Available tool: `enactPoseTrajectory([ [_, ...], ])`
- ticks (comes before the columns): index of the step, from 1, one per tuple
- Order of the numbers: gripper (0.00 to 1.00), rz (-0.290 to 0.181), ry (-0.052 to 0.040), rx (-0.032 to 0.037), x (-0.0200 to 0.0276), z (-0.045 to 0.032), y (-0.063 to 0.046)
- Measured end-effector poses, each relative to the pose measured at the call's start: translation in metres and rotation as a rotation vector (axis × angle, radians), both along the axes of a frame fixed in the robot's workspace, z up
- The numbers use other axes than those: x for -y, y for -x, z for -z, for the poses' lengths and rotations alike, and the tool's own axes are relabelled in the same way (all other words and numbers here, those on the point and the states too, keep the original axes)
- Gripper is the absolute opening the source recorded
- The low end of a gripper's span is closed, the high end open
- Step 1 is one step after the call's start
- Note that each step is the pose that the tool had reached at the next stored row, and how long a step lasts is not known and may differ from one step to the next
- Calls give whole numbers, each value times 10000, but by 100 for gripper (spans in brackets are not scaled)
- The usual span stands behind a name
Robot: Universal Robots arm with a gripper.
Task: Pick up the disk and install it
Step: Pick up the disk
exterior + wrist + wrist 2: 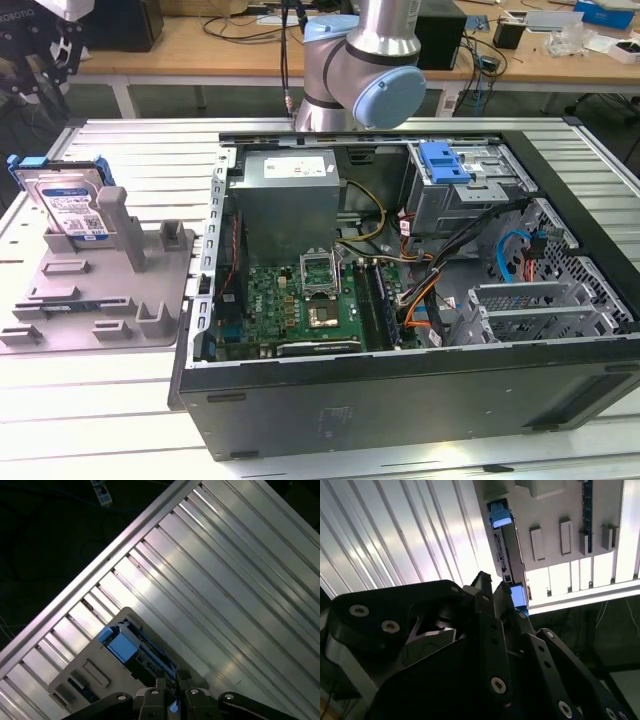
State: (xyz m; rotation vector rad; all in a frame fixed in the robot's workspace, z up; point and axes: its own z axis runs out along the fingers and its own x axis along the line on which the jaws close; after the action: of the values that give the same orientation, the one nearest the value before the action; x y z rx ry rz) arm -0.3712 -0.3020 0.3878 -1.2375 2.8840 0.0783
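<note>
Table (pixel 110 410): ribbed aluminium top, with a wooden bench (pixel 200 40) strewn with cables behind it.
Case (pixel 400 405): black PC tower lying on its side and open, taking up the middle and the exterior view's right of the table.
Inside case: grey supply box (pixel 290 195), green board (pixel 300 300), loose cables and a bay with a blue latch (pixel 445 165).
Fixture (pixel 110 290): grey moulded stand on the table, at the exterior view's left of the case.
Disk (pixel 68 205): stands on edge in the fixture, leaning back, label facing the camera, blue carrier round it. It is seen edge-on in both wrist views (pixel 504 555) (pixel 137 652).
Arm (pixel 360 55): base column behind the case.
Gripper (pixel 490 586): black, raised over the table at the fixture's side. In both wrist views the disk lies beyond the fingertips (pixel 161 682), clear of them.
Grip: fingers drawn close together, nothing between them.
</note>
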Motion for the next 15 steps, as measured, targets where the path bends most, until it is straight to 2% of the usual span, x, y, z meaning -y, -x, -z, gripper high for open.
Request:
enactPoseTrajectory([
  [1, 24, -245, 0, 0, 0, 0, 0],
  [4, 42, -806, -1, 0, 0, 1, 0],
  [5, 42, -1401, 0, 0, 0, 1, 0],
  [6, 42, -1799, 0, 0, 0, 2, 0],
  [8, 42, -2208, 0, 0, 0, 2, 0],
  [9, 42, -2583, 8, -1, 0, 3, 0],
  [11, 42, -3177, 59, -8, 0, 3, 0],
  [12, 42, -3533, 114, -15, 0, 3, 0],
  [15, 42, -4062, 174, -23, -1, 5, 4],
])
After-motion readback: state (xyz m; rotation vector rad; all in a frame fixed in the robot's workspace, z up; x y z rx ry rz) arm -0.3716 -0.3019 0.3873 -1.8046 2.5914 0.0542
